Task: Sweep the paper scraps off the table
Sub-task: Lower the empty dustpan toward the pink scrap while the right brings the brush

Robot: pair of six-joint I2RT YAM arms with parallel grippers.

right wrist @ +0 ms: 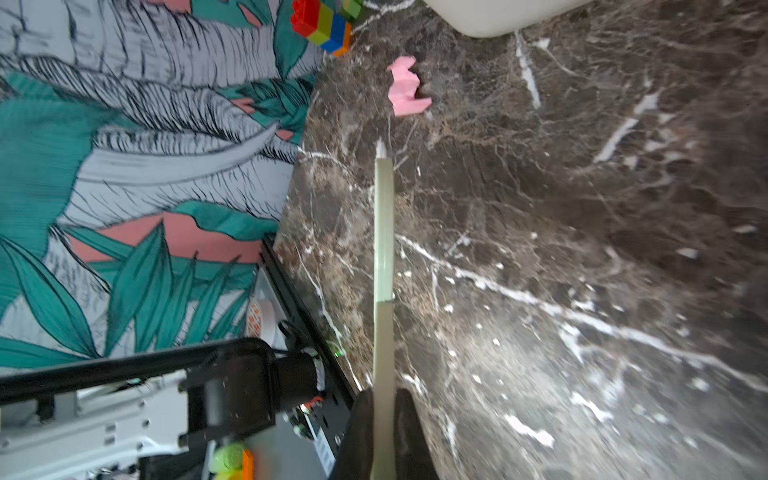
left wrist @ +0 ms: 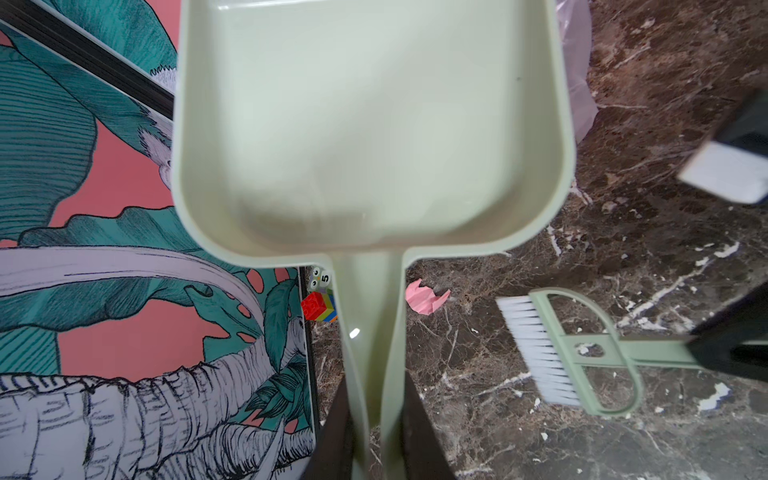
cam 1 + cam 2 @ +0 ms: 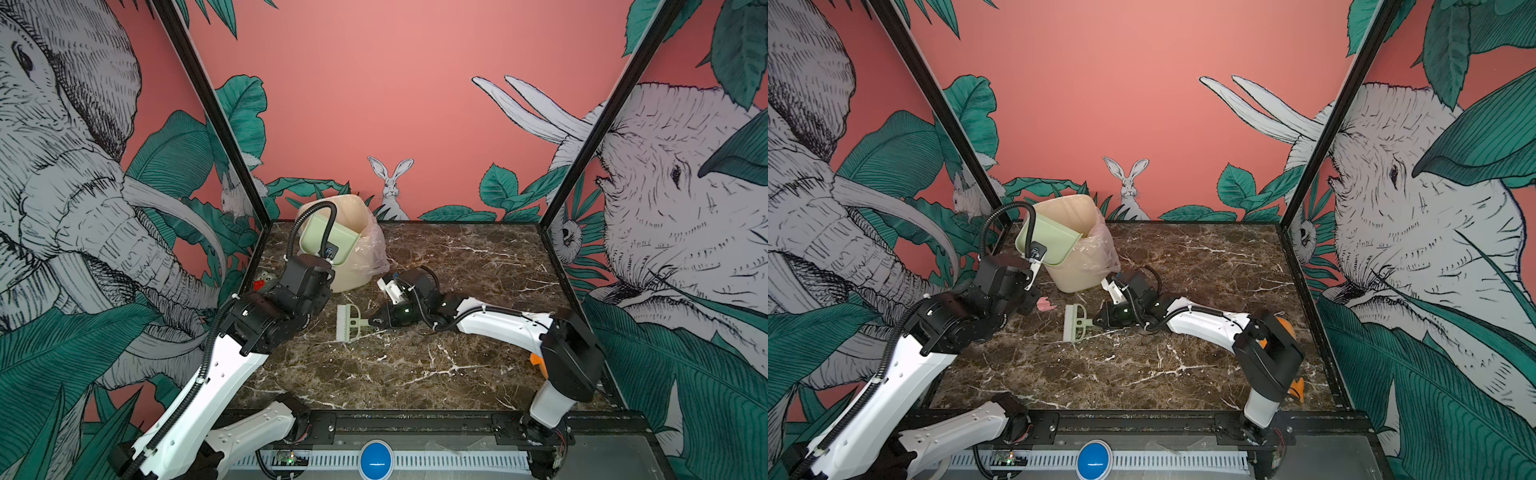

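Observation:
My left gripper (image 2: 374, 395) is shut on the handle of a pale green dustpan (image 2: 365, 124). It holds the pan tilted over the mouth of a cream bin (image 3: 353, 274) (image 3: 1075, 274), and the pan's inside looks bare. My right gripper (image 1: 384, 399) is shut on the handle of a green brush (image 3: 351, 322) (image 2: 582, 349), whose white bristles are above the table (image 3: 457, 291). One pale pink scrap (image 3: 1045, 304) (image 2: 426, 297) (image 1: 405, 87) lies left of the brush, near the bin's foot. I see no other paper scraps.
The bin has a clear plastic liner and stands at the back left. Coloured toy blocks (image 2: 319, 305) (image 1: 322, 20) sit against the left frame. An orange toy (image 3: 1298, 388) lies behind my right arm's base, near the right edge.

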